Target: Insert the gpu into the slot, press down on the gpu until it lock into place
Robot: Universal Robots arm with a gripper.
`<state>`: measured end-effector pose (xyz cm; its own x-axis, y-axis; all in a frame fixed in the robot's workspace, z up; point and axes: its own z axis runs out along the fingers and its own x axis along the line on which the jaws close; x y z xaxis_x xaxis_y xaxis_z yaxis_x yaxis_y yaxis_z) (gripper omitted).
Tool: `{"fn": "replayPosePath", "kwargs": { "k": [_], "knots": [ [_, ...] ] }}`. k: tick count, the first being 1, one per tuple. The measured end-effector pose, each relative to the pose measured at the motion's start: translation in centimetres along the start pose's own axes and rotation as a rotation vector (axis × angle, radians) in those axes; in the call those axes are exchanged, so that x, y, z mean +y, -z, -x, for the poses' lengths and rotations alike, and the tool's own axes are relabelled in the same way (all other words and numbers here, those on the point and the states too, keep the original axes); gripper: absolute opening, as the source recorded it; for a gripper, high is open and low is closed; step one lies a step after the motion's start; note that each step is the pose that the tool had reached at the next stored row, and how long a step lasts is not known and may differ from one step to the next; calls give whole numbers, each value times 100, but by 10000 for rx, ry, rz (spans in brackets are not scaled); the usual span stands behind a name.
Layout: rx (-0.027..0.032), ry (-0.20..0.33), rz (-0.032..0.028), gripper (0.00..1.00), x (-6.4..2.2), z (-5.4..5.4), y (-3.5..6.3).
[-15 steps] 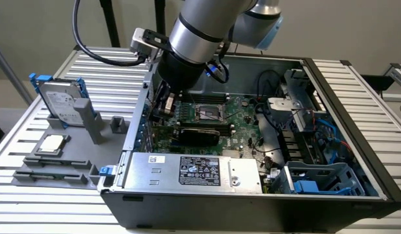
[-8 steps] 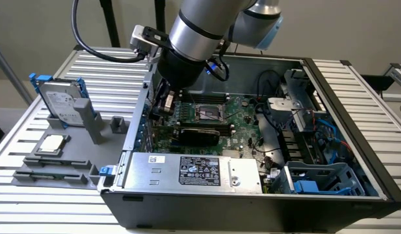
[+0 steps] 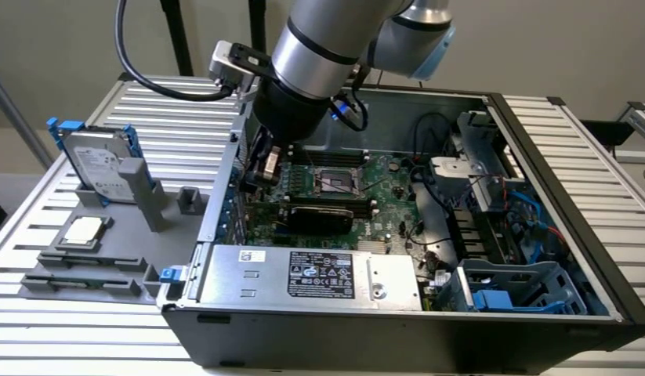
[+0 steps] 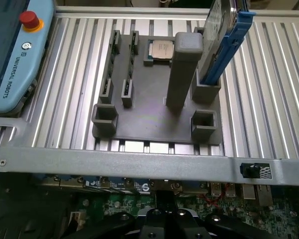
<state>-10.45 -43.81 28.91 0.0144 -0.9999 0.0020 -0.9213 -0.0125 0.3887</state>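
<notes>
The gpu (image 3: 320,215) is a flat black card standing on edge across the green motherboard (image 3: 390,176) inside the open computer case. The blue slot is hidden; the card stands over the place where it would be. My gripper (image 3: 265,174) reaches down into the case at the card's end toward the exterior view's left, close above it; whether it touches is hidden by the arm. In the wrist view the gripper (image 4: 168,215) hangs just inside the case's metal wall (image 4: 139,162), over the green board.
A silver power-supply box (image 3: 312,274) fills the case's near side, and a blue drive cage (image 3: 510,286) sits at the near right. Outside, a grey fixture (image 4: 154,99) carries a hard drive with blue rails (image 3: 97,164), a CPU chip (image 4: 161,48) and a tall post (image 4: 182,74). A teach pendant (image 4: 15,50) lies beside it.
</notes>
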Motion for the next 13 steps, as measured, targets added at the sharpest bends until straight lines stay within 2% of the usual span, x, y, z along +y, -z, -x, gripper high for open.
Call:
{"fn": "replayPosePath", "kwargs": {
  "k": [13],
  "knots": [
    [-33,-81,-7,11,-4,3,-24]
  ]
}}
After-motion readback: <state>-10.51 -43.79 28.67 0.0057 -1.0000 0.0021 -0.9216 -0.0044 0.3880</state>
